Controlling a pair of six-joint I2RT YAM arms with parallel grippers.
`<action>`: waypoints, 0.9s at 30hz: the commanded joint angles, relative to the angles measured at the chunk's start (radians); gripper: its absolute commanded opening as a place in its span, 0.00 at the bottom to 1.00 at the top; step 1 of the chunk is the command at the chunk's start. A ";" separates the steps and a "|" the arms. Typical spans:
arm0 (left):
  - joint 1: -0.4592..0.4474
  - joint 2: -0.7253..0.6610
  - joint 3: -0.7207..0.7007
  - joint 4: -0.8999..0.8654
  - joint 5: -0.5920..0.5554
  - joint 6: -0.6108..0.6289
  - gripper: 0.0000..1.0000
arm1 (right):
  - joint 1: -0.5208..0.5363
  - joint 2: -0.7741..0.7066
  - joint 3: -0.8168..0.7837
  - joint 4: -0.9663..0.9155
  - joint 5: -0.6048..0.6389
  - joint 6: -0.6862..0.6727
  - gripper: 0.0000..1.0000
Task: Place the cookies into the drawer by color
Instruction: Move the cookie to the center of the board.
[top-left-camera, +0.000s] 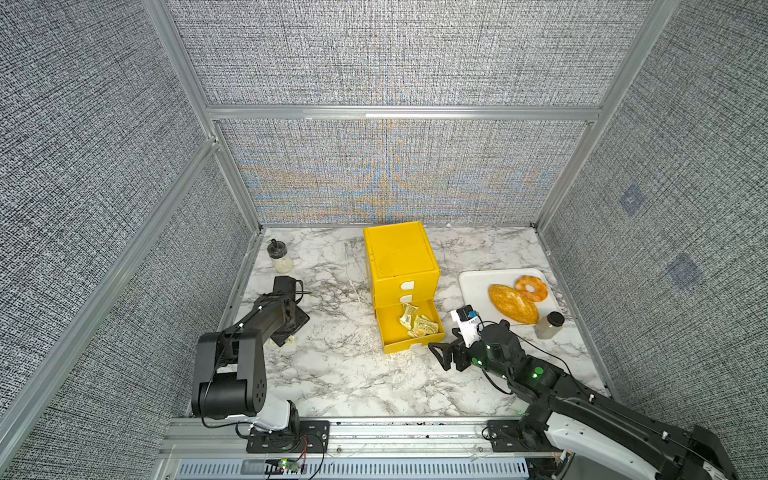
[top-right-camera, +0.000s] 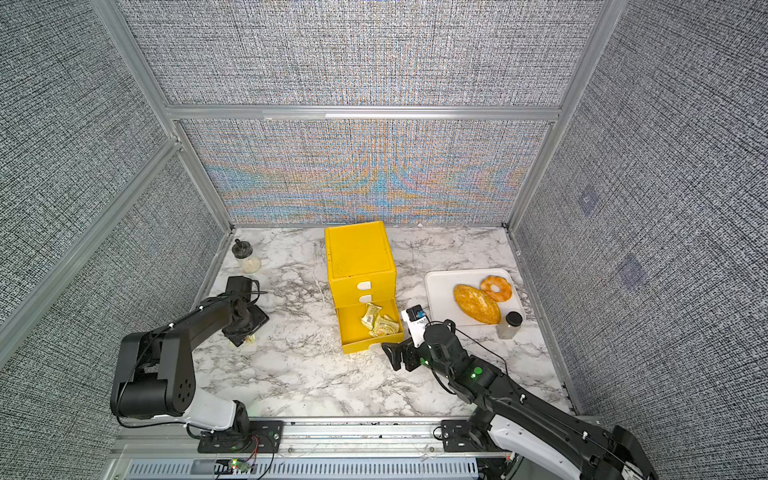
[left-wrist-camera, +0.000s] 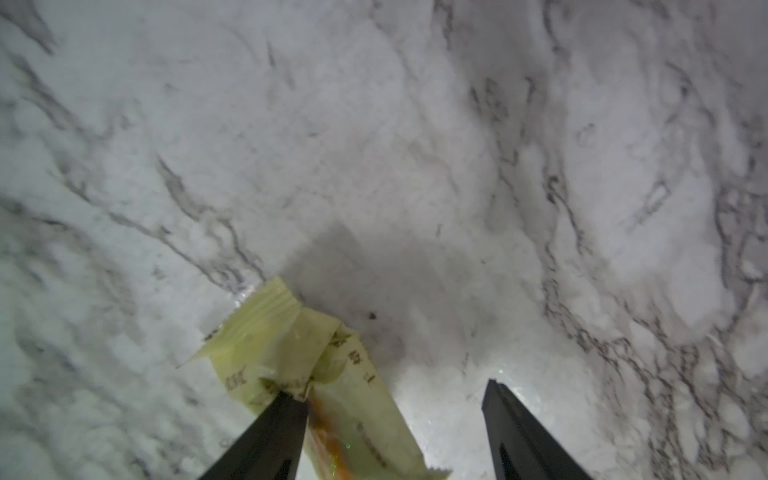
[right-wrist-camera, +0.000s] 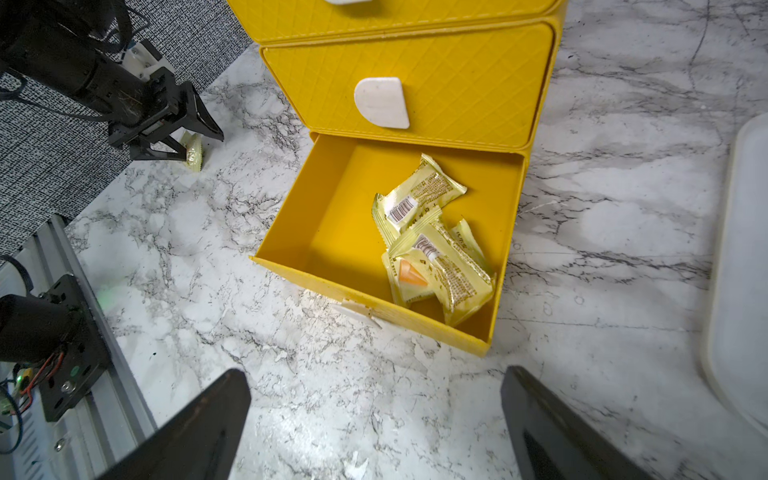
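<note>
**Left end effector** (left-wrist-camera: 390, 390): open. The fingers stand well apart and point down at the bench (left-wrist-camera: 374, 145). One fingertip (left-wrist-camera: 282, 419) touches the loose cookie (left-wrist-camera: 349, 399), a pale yellow packet lying flat on the bench. The opposite finger is clear of it, so the packet is not gripped. In both top views this end effector sits at the left side of the bench, well apart from the drawer unit (top-left-camera: 401, 257).

**Right end effector** (right-wrist-camera: 374, 374): open, with nothing between the fingers. It hovers just in front of the bottom drawer (right-wrist-camera: 328, 208).

**Drawer unit:** upright at the middle rear of the bench. The top and middle drawers are closed and the bottom drawer stands open. The stored cookies (right-wrist-camera: 432, 245), several pale yellow packets, lie piled in its right half. The left half is bare.

**Other items:** a white tray (top-left-camera: 473, 286) to the right of the unit carries a loaf (top-left-camera: 513, 305) and a doughnut (top-left-camera: 532, 288).
</note>
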 joint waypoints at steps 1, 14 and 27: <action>-0.063 0.001 -0.028 -0.011 0.165 -0.028 0.72 | 0.001 0.009 -0.001 0.034 -0.008 -0.001 0.99; -0.288 -0.308 -0.057 -0.158 0.088 -0.149 0.74 | -0.001 0.012 -0.019 0.052 -0.009 -0.003 0.99; -0.285 -0.365 -0.081 -0.189 0.021 -0.287 0.96 | 0.000 0.019 -0.033 0.063 -0.014 -0.008 0.99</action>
